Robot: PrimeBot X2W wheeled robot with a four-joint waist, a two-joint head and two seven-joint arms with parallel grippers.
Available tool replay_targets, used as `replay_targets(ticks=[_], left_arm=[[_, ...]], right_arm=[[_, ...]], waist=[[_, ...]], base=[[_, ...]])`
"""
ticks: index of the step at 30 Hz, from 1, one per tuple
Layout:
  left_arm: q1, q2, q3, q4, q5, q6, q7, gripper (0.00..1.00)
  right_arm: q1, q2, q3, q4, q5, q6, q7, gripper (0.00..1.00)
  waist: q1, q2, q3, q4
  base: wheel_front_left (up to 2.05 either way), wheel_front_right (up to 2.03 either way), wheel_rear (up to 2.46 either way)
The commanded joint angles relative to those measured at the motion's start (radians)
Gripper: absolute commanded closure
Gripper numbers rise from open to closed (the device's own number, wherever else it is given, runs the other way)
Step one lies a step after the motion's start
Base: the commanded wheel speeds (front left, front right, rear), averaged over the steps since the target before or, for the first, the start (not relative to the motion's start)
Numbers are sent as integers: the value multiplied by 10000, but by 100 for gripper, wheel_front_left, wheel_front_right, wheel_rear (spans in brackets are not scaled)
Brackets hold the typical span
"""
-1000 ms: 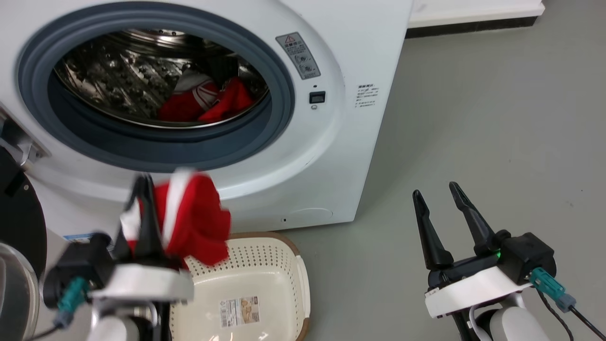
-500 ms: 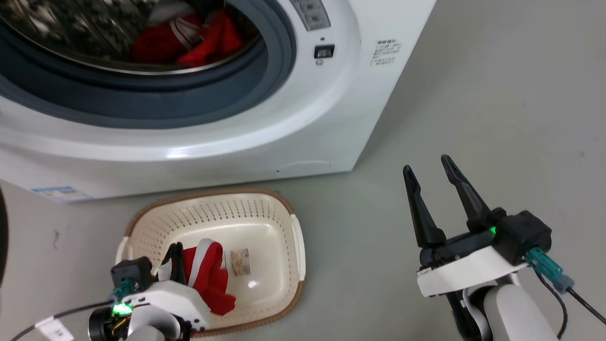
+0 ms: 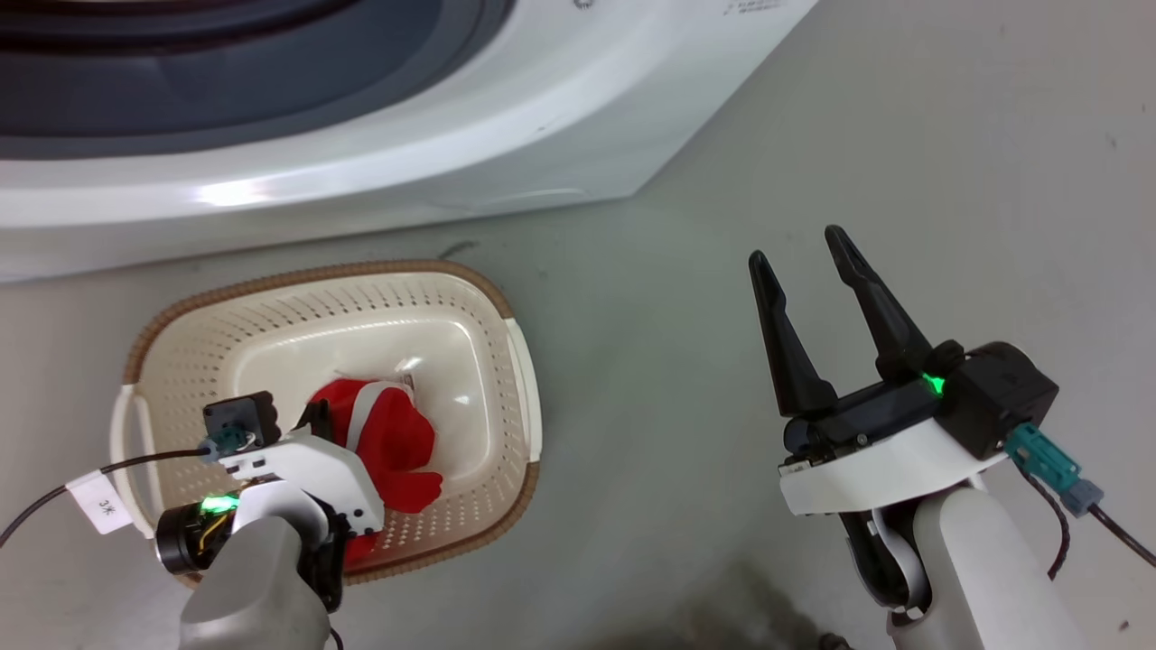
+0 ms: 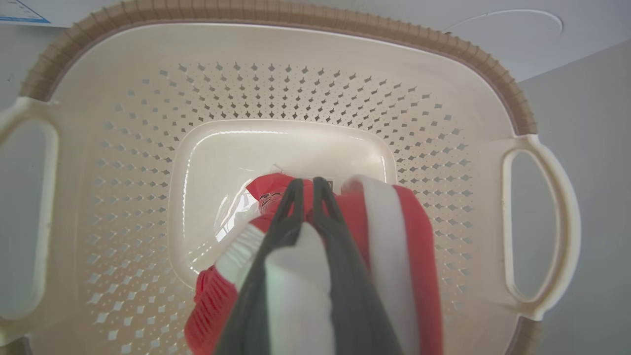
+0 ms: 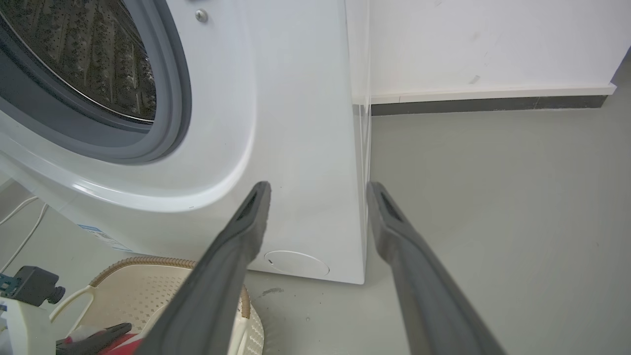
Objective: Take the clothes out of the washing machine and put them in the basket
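Here the left gripper (image 4: 306, 183) pinches the red garment (image 4: 414, 246) low inside the basket (image 4: 276, 12) for release, while the right gripper (image 3: 795, 246) hangs spread wide beside the basket.

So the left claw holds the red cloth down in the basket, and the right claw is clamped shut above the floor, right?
Not quite: the right gripper is open, fingers spread apart with nothing between them, as the right wrist view shows. The left gripper does hold the red cloth in the basket.
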Motion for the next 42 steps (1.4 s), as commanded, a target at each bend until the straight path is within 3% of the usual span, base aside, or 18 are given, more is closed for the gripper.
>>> replay_targets(ticks=[1, 3, 5, 6, 7, 14, 26, 36, 42], left_arm=[[-181, 108, 52, 199, -51, -5, -48, 100], [-359, 203, 58, 580, -95, -151, -57, 100], [-444, 251, 119, 865, -136, -196, -65, 53], [-454, 281, 119, 997, -135, -225, -68, 5], [-458, 300, 90, 1112, -113, -262, -71, 0], [122, 156, 81, 982, -38, -544, -65, 0], [2065, -432, 666, -1980, 485, -764, -57, 0], [2739, -790, 1325, -4909, 1231, -770, -59, 0], [2163, -809, 1662, -6087, 1738, -611, -59, 0]], right_arm=[[-207, 9, 36, -48, 98, -3, -53, 0], [-310, 9, 74, -101, 138, -3, -48, 0], [-362, 9, 72, -121, 183, -3, -50, 0], [-364, 8, 39, -102, 207, -3, -51, 0], [-346, 9, 1, -70, 211, -3, -51, 0], [45, 6, -259, 271, -27, -3, -50, 0], [1068, 6, -697, 655, -438, -3, -51, 0], [1518, 6, -981, 488, -542, -3, -7, 0], [1594, 6, -1034, 249, -604, -3, 111, 0]], waist=[[-2, 0, 471, -238], [-2, 0, 623, -308], [-2, 0, 672, -334], [-2, 0, 660, -335], [-2, 0, 602, -322], [-2, 0, -746, 24], [-2, 0, -3437, 522], [-2, 0, -4052, 758], [-2, 0, -4034, 695]], base=[[0, 0, 0], [0, 0, 0], [0, 0, 0], [0, 0, 0], [0, 0, 0], [0, 0, 0], [0, 0, 0], [0, 0, 0], [0, 0, 0]])
